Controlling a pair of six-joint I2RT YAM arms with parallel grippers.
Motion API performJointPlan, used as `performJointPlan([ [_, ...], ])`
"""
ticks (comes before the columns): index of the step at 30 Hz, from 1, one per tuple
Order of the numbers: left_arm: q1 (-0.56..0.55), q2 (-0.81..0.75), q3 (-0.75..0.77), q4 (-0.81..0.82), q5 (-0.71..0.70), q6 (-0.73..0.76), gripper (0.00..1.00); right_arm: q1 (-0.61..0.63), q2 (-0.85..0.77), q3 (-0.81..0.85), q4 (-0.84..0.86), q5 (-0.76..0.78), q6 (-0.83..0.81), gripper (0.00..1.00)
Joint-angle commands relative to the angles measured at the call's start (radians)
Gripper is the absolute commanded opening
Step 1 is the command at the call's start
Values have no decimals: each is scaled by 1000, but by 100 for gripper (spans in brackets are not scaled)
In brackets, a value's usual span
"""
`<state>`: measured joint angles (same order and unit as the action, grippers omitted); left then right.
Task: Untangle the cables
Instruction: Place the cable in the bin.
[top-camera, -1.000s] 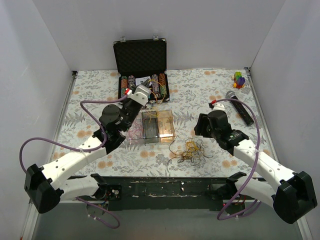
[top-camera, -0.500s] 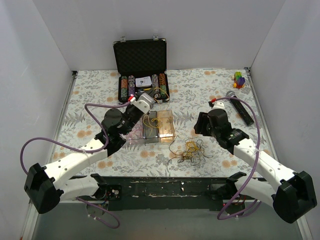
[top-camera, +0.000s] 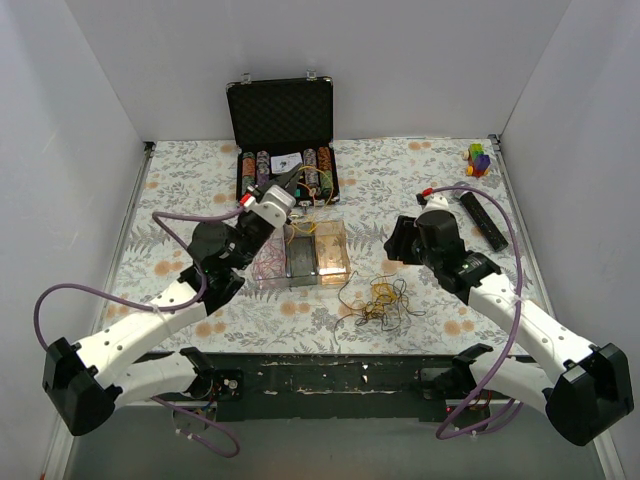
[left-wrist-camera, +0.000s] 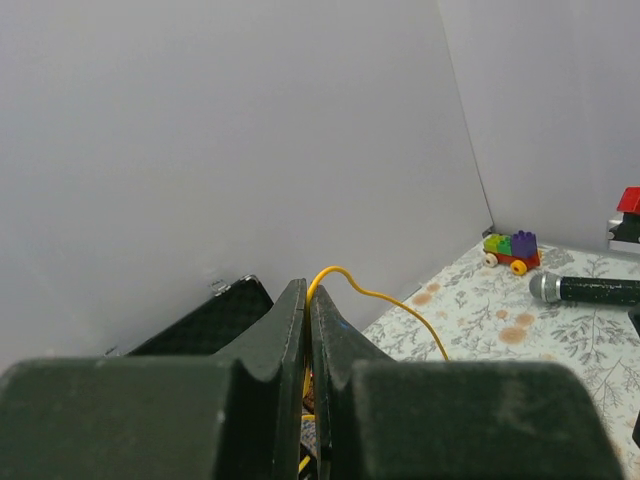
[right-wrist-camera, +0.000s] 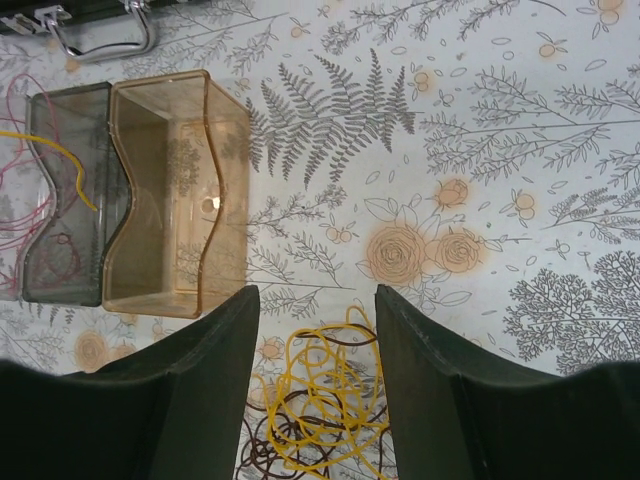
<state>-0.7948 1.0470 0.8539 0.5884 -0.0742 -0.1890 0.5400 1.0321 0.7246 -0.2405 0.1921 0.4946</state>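
Right gripper (right-wrist-camera: 317, 330) spread wide over a tangle of yellow and brown cables (right-wrist-camera: 320, 410) on the floral bench (right-wrist-camera: 480, 200), amber clear bin (right-wrist-camera: 228, 170) beyond, grey bin (right-wrist-camera: 40, 280) touching it, yellow cable strand (right-wrist-camera: 70, 160) inside, metal handle (right-wrist-camera: 100, 40) behind.

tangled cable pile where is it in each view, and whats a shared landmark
Top external: the tangled cable pile lies near the front edge, right of centre, in front of the orange bin.
Left wrist: not in it.
Right wrist: bottom centre, between the right gripper fingers.
Landmark: the black case, back centre from above, lower left in left wrist, just its handle top left in right wrist.
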Motion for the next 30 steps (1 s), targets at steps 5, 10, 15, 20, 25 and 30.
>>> performJointPlan([
  [5,5,-76,-61,27,51,127,0,2,-1,49,23,-26,-4,56],
  [10,6,-90,-165,44,143,235,0,2,-17,36,10,-22,-2,55],
  [15,9,-97,-200,37,221,234,0,2,-29,21,-3,-13,-4,54],
  [20,12,-64,-168,54,267,217,0,2,-32,10,-6,-8,-2,54],
  [25,16,-42,-69,-10,304,162,0,2,-27,13,6,-28,-2,53],
  [30,48,-39,10,-102,326,85,0,2,-27,24,87,-176,-34,53],
])
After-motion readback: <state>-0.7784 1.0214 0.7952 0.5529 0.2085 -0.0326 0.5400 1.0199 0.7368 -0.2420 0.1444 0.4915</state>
